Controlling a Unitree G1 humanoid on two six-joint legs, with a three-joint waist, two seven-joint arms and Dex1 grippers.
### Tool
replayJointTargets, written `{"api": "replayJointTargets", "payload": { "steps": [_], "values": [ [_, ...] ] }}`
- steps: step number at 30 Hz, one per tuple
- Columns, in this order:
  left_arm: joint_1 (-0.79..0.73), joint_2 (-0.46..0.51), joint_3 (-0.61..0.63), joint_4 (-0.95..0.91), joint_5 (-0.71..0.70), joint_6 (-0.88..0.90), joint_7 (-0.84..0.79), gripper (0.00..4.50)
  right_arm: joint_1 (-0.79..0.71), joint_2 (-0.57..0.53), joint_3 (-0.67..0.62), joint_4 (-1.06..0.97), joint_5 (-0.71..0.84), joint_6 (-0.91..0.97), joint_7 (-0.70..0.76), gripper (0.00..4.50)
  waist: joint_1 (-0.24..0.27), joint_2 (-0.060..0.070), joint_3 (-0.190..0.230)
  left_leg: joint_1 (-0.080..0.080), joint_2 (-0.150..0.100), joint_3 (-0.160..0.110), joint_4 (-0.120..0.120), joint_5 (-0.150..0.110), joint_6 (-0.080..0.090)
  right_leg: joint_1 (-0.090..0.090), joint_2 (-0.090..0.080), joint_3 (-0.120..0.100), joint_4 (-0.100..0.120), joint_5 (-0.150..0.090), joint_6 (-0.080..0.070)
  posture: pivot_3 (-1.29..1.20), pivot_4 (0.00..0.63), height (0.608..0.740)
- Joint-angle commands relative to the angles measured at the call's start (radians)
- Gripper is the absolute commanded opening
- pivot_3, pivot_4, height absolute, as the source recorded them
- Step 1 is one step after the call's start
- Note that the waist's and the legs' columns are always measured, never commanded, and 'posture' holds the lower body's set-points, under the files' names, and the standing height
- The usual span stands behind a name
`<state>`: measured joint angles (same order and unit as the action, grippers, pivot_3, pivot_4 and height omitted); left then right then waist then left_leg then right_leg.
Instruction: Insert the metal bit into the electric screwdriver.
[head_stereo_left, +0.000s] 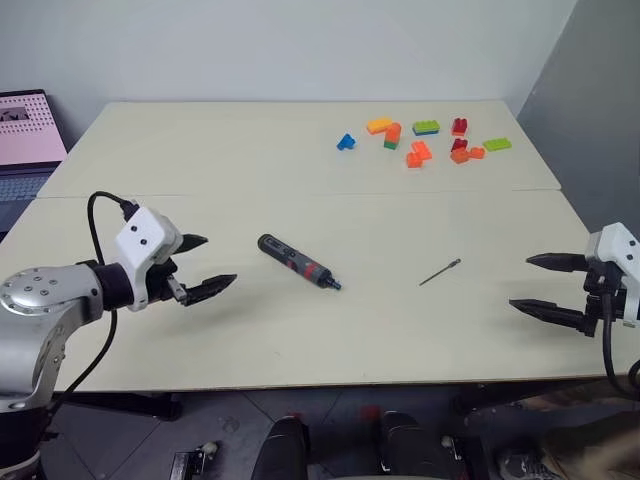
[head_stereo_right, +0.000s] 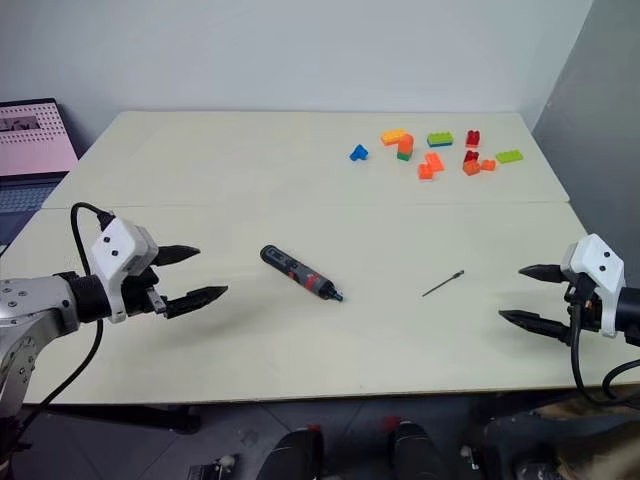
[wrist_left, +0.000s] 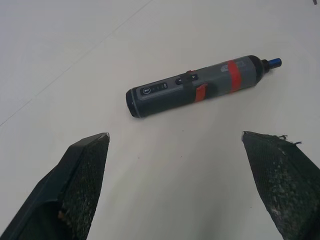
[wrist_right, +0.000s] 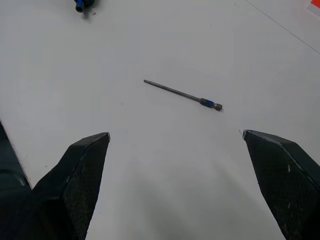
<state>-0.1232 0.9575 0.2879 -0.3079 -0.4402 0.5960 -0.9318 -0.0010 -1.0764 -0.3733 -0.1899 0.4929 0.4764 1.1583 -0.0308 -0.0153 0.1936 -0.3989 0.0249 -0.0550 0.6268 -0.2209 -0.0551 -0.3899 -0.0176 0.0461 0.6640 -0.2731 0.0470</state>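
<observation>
Nothing done yet: metal bit (head_stereo_left: 440, 272) and electric screwdriver (head_stereo_left: 298, 262) lying apart on worktop (head_stereo_left: 250, 150); left pincer (head_stereo_left: 200, 266) and right pincer (head_stereo_left: 545, 285) spread, empty.

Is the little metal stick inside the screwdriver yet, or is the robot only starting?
Only starting. Nothing looks done: the metal bit lies on the table, apart from the electric screwdriver. Nothing is in hand: the left pincer and right pincer are open and empty. Left to do: pick both up and push the bit in.
</observation>
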Motion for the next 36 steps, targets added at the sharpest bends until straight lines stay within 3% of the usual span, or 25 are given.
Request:
{"api": "replayJointTargets", "payload": {
  "steps": [1, 18, 22, 29, 36],
  "values": [
    [-0.008, 0.019, 0.02, -0.007, 0.001, -0.04, -0.02, 4.41, -0.013, -0.012, -0.043, -0.006, 0.001, -0.017, 0.003, 4.5, 0.0, 0.0, 0.0, 0.0, 0.0, 0.0, 0.0, 0.0, 0.0, 0.0, 0.0, 0.0, 0.0, 0.0, 0.0, 0.0, 0.15, 0.74],
    [-0.02, 0.03, 0.02, 0.013, 0.013, -0.074, -0.045, 4.41, -0.041, -0.003, -0.019, -0.006, 0.0, -0.017, -0.01, 4.5, 0.0, 0.0, 0.0, 0.0, 0.0, 0.0, 0.0, 0.0, 0.0, 0.0, 0.0, 0.0, 0.0, 0.0, 0.0, 0.0, 0.15, 0.74],
    [-0.088, 0.036, -0.012, 0.009, -0.011, -0.081, -0.083, 4.41, -0.053, 0.004, -0.008, -0.028, 0.007, -0.012, -0.016, 4.5, 0.0, 0.0, 0.0, 0.0, 0.0, 0.0, 0.001, 0.0, 0.0, 0.0, 0.0, 0.0, 0.0, 0.0, 0.0, 0.0, 0.15, 0.74],
    [-0.305, 0.058, -0.208, 0.084, 0.07, -0.187, -0.212, 4.41, -0.072, 0.028, 0.011, -0.144, 0.045, 0.037, -0.049, 4.5, 0.003, 0.0, 0.0, 0.0, 0.0, 0.0, 0.001, 0.0, 0.0, 0.001, 0.001, 0.0, 0.0, 0.001, 0.001, 0.0, 0.15, 0.74],
    [-0.595, 0.001, -0.528, 0.286, 0.286, -0.464, -0.466, 4.41, -0.119, 0.022, 0.073, -0.268, 0.091, 0.11, -0.075, 4.5, 0.002, 0.0, 0.0, -0.001, 0.0, 0.0, 0.002, 0.0, 0.0, 0.0, 0.002, 0.0, 0.0, 0.001, 0.001, 0.0, 0.15, 0.74]
  ]
}}
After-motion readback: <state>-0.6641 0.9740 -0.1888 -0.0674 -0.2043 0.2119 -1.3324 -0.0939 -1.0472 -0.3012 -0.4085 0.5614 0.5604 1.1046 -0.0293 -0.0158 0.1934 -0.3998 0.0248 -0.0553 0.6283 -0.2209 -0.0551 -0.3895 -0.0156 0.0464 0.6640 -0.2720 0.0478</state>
